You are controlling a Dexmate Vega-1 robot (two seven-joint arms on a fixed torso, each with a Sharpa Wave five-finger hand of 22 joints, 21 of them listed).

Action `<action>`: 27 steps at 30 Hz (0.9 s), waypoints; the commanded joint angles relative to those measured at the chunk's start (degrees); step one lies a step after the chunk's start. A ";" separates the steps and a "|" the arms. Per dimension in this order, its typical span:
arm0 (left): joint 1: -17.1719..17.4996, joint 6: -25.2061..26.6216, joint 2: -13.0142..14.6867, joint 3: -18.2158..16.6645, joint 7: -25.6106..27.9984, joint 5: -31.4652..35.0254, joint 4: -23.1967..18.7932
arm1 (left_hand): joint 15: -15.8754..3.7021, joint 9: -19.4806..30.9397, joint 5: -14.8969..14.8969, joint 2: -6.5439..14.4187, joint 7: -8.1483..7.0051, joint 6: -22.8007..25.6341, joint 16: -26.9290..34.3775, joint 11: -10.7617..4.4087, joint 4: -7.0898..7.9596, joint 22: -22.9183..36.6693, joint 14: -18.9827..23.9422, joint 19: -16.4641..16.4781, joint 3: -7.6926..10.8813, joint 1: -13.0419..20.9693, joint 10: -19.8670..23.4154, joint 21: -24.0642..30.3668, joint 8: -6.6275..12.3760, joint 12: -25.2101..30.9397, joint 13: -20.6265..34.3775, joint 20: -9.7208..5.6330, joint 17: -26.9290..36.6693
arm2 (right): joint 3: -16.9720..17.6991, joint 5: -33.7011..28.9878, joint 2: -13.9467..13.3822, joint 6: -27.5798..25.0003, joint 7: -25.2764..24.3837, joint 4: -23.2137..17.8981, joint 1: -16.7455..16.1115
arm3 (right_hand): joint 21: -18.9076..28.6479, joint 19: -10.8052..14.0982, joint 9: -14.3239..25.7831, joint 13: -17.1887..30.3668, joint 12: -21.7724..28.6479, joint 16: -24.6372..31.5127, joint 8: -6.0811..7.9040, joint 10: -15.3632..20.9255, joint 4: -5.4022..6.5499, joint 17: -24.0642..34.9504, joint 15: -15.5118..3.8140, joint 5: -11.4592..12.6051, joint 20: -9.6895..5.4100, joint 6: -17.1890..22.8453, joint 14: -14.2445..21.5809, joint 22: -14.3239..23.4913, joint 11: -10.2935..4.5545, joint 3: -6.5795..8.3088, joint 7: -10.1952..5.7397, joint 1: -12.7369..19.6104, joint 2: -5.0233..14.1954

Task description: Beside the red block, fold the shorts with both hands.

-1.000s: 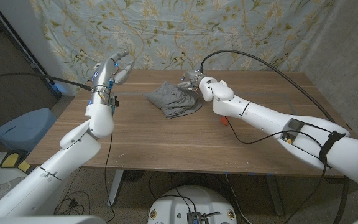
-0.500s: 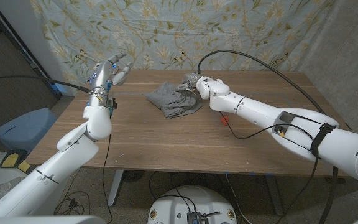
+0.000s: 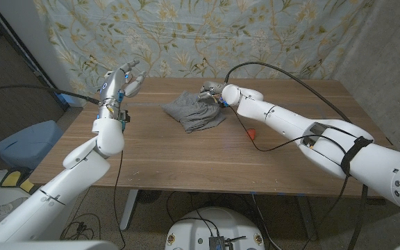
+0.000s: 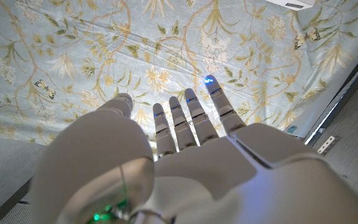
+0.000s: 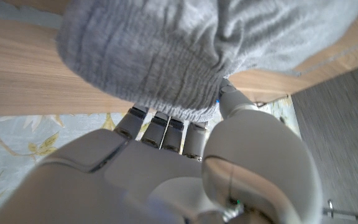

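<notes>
Shorts point(image 3: 194, 112): grey knit cloth, matt, with a ribbed, gathered band. Table point(image 3: 186, 156): wood, plank-grained, smooth with a low sheen. Right hand point(image 3: 212, 92), at the shorts' far edge: glossy white plastic shell, fingers of dark and metal-looking segments. Left hand point(image 3: 126, 78): same finish. Backdrop point(image 3: 255, 35) behind the table: matt printed cloth, creased.

wooden table point(image 3: 186, 156), grey shorts point(image 3: 194, 112), red block point(image 3: 253, 134)

No text, label, brand or number can be read anywhere.
</notes>
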 commanded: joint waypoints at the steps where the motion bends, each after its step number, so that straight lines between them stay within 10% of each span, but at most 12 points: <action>1: 0.42 0.92 0.35 -0.01 0.16 -0.05 -0.20 | 0.08 0.11 0.61 0.25 -0.08 -0.36 -0.15 -0.09 -0.13 0.08 -0.09 -0.38 0.46 0.16 -0.48 -0.37 -0.17 -0.21 0.34 0.06 0.20 | 6.84 9.99 1.09 11.93 -11.51 1.81 -4.37 | 0.65 0.99 0.12 0.34 0.64 1.07 0.35 1.20 0.43 0.60 -4.81 -0.29 0.15 0.63 1.57 0.14 0.29 -0.32 -0.68 1.18 0.01; 11: 1.13 0.56 0.82 -0.33 0.84 0.55 -0.37 | 0.12 0.12 0.66 0.31 -0.12 -0.84 -0.10 -0.01 -0.30 0.10 -0.21 -0.44 0.59 -0.13 -0.71 -0.55 -0.14 -0.18 0.36 0.07 0.21 | 7.66 14.05 3.78 18.10 -11.63 7.66 -2.92 | 0.49 0.01 -0.14 0.56 -1.20 0.83 -0.28 -3.03 0.97 1.71 -5.17 -0.74 -0.58 1.10 -1.67 0.22 -0.37 -2.32 -2.11 2.08 -0.53; 27: 2.93 -0.49 1.50 -1.97 1.05 1.56 -1.86 | 0.11 0.12 0.71 0.29 -0.16 -0.99 0.02 0.00 -0.66 0.12 -0.15 -0.40 0.82 -0.45 -0.67 -0.77 0.05 -0.02 0.39 0.09 0.19 | 0.74 12.53 15.66 22.71 -13.28 35.99 9.29 | 0.81 0.31 -0.26 0.56 -1.51 1.48 -1.30 -3.18 0.81 2.31 -4.45 -0.60 0.25 0.39 -1.88 0.27 -0.02 -3.17 -1.57 3.70 -0.14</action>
